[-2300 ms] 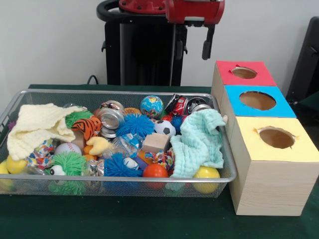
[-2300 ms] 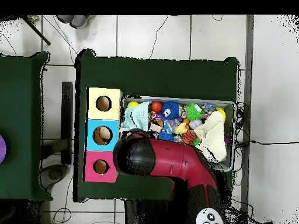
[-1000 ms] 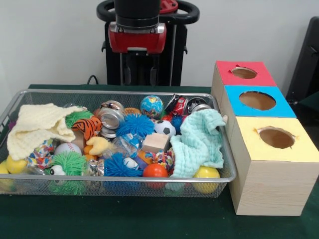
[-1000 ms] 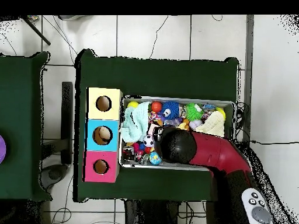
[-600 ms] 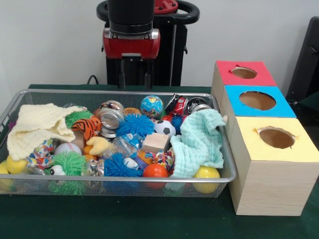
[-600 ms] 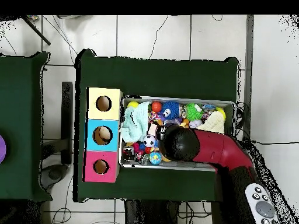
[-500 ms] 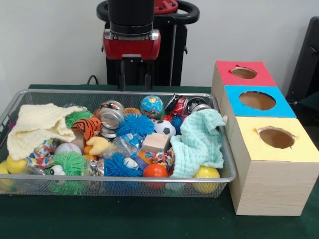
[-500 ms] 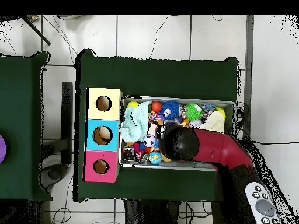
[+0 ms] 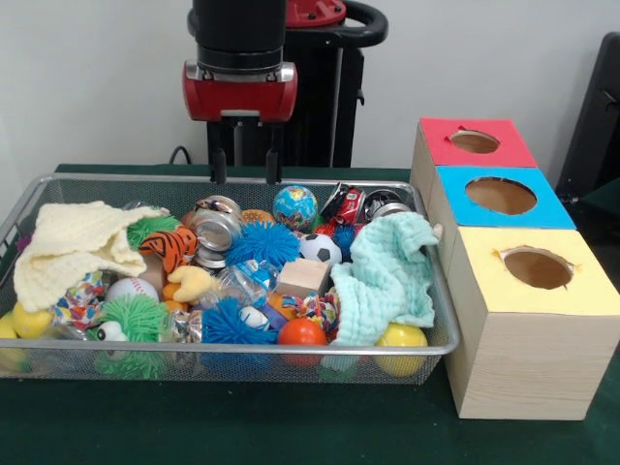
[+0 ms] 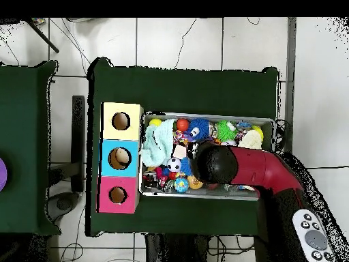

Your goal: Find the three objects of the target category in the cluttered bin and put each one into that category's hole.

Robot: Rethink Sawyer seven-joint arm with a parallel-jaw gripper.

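Gripper [image 9: 246, 172]: jaws parted, holding nothing, poised above the bin [image 9: 232, 359] (positioned for a descent, presumably).
Below the jaws: metal tins [image 9: 215, 229], tiger toy [image 9: 169, 246].
Beside the jaws: globe ball [image 9: 294, 206].
Holes: red box [image 9: 475, 141], blue box [image 9: 501, 196], yellow box [image 9: 536, 268], well off to one side.

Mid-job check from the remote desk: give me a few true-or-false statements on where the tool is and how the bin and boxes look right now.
1. The tool hangs open above the bin's far side, holding nothing. True.
2. The tool is gripping the globe ball. False: the globe ball lies in the bin, apart from the tool.
3. The yellow box stands nearest the front camera, with the blue box behind it. True.
4. The mint cloth is spread over the yellow box's hole. False: it is draped over toys at the bin's box-side end.
5. A soccer ball lies next to the mint cloth. True.
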